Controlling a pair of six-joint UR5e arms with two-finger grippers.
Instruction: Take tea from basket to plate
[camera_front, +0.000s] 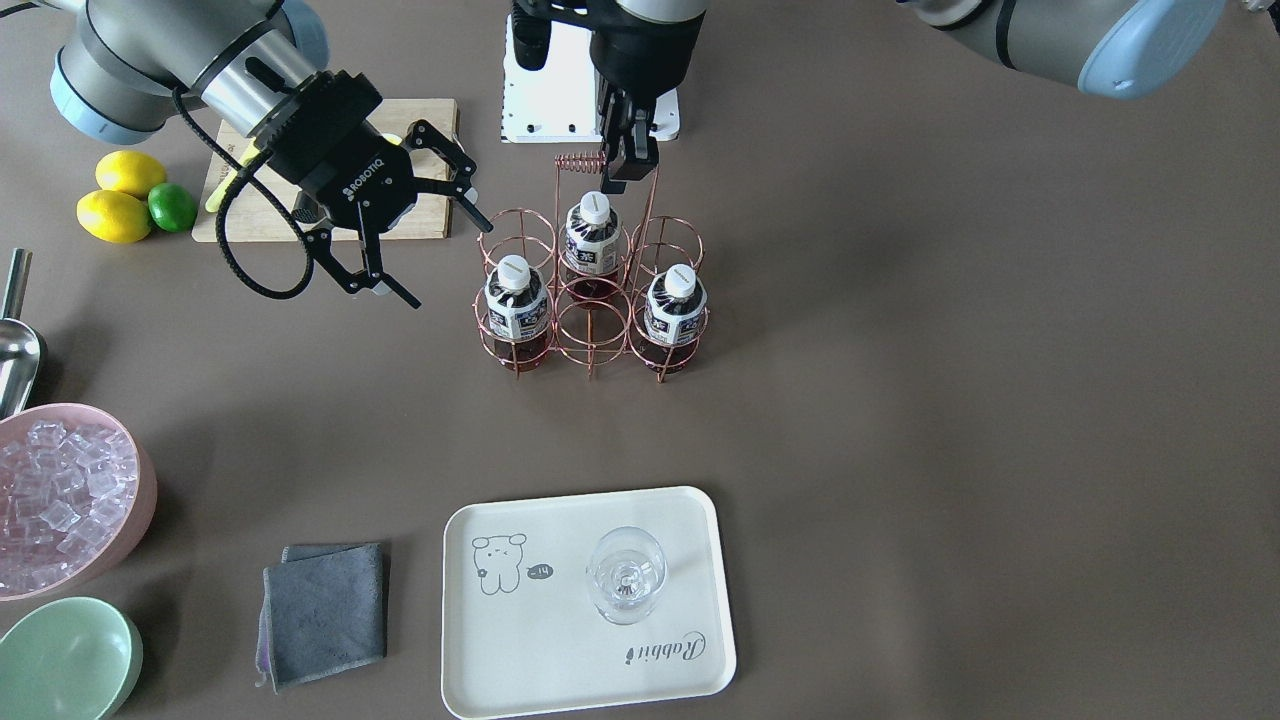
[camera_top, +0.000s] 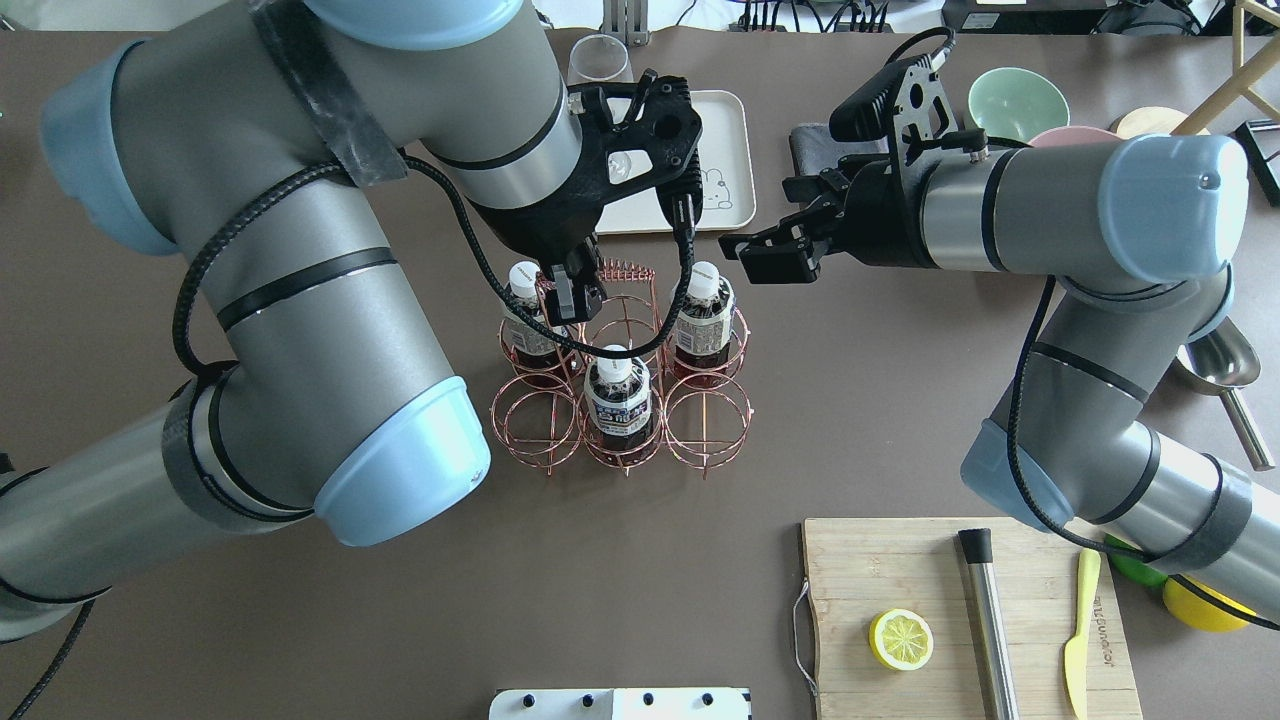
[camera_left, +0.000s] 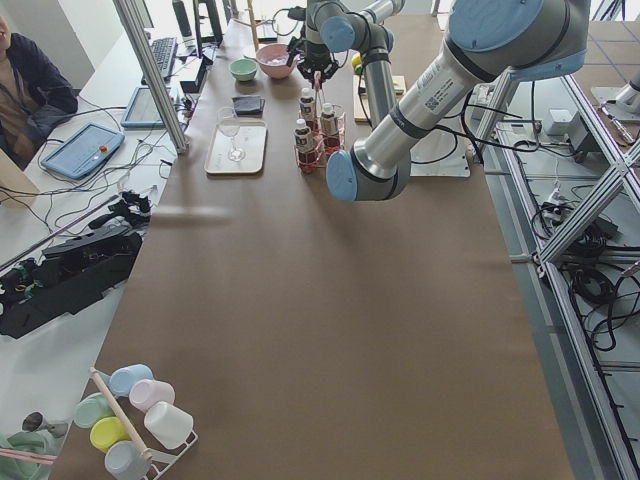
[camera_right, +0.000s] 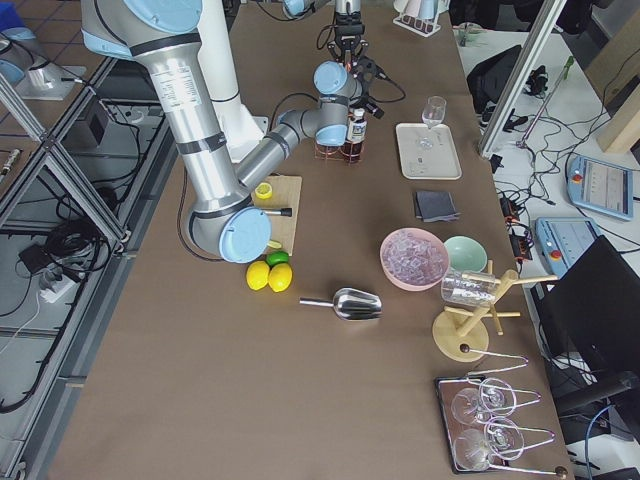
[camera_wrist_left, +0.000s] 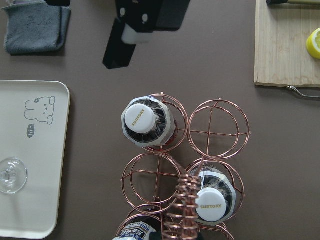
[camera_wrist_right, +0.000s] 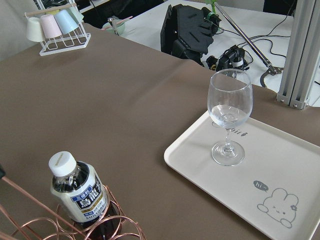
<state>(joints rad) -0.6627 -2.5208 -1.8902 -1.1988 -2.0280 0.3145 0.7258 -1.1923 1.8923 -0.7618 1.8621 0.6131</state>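
Tea (camera_front: 515, 300) stands in the basket (camera_front: 590, 300), which sits on the wide brown bench (camera_front: 950, 400). Biggest thing over that bench is the left arm (camera_top: 330, 330), bent down over the basket from the robot's side. The left tool (camera_front: 628, 178) points straight down, fingers drawn together on the basket's coiled handle; from where I stand it looks clamped on the wire. The right arm (camera_top: 1050, 200) reaches in beside the basket on the robot's right. The right tool (camera_front: 450, 265) hangs above bench level, near the basket but apart from it, fingers spread wide with nothing between them.

Well apart from the basket, on the side away from the robot, lies the plate (camera_front: 560, 660), with a clear wine glass (camera_front: 625, 575) upright on it.

The basket has six ring cells in two rows. The tea fills the plate-side corner cell nearest the right tool, upright, cap on. A second bottle (camera_front: 675, 310) stands in that row's other corner, and a third bottle (camera_front: 592, 235) in the middle cell of the robot-side row, just beneath the left tool.
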